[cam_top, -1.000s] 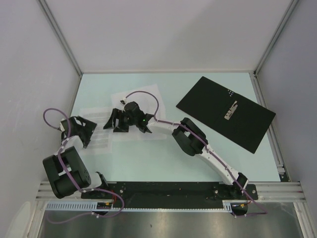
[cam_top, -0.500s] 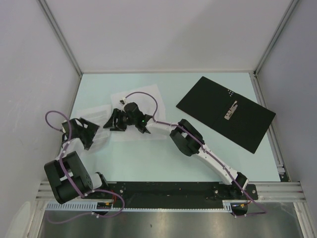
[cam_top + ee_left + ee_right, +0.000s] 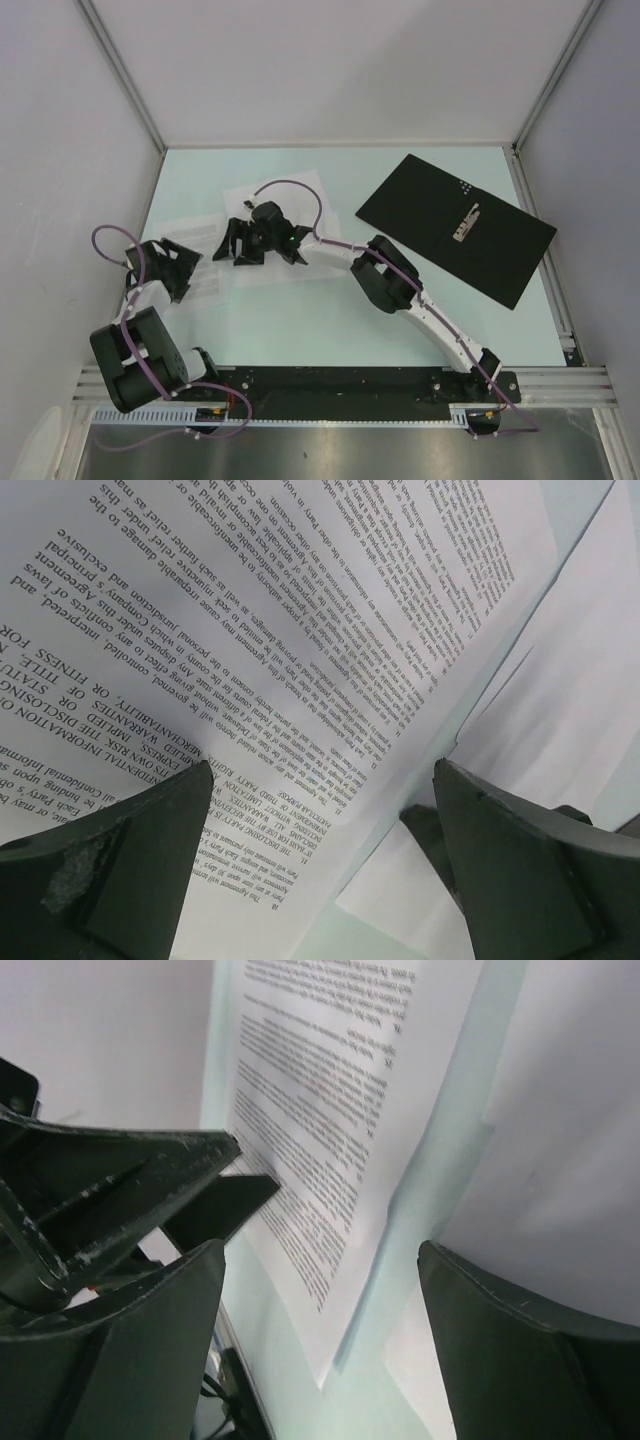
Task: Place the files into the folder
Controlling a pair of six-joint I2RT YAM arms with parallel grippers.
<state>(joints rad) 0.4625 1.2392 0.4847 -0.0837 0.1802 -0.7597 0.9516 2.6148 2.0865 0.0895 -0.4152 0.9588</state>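
Files (image 3: 250, 630) lie white, one densely printed; folder (image 3: 425, 220) open, black inside.

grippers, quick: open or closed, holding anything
Left gripper: open, holding nothing, over the printed sheet.
Right gripper: open, holding nothing.

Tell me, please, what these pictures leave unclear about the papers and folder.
- Top view: right claw covers where the white paper sheets overlap; count unclear.
- Top view: flat black open folder hides its own outer face.
- Left wrist view: edges crop the white printed sheet.
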